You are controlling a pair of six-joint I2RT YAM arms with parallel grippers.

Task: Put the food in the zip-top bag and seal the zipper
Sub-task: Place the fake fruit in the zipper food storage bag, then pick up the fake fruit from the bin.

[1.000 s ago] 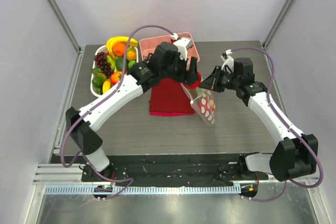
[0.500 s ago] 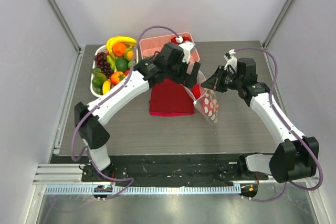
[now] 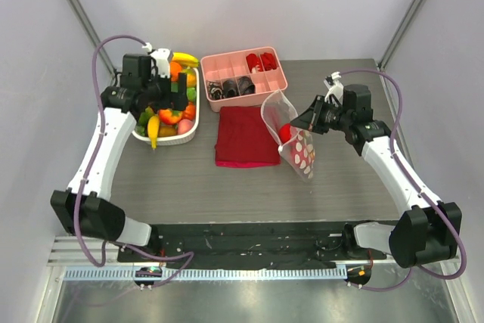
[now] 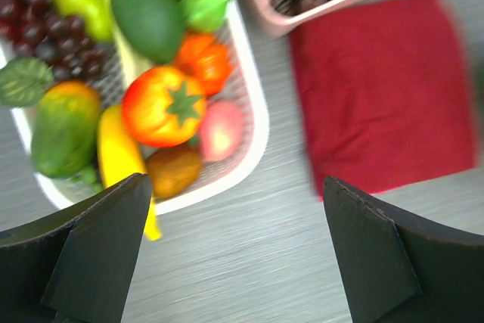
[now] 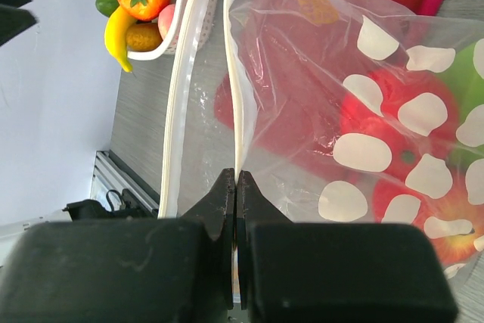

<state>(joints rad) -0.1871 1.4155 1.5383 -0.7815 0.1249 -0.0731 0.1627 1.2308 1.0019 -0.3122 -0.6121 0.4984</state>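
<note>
two arms, one dotted clear bag [image 3: 296,145], one red cloth [image 3: 246,135], one pink tray [image 3: 225,66] and one white basket [image 4: 257,122], all on a grey wood-grain table [image 3: 340,187] between pale walls. the bag stands open just right of the cloth, with red fruit [image 5: 378,122] and a bit of green showing inside. the right gripper [image 5: 236,175] is pressed together on the bag's zipper strip [image 5: 240,96]. the left gripper [image 4: 236,183] hangs spread wide above the basket, holding nothing. the basket is heaped with toy fruit [image 4: 162,107]. the tray holds dark and red pieces.
</note>
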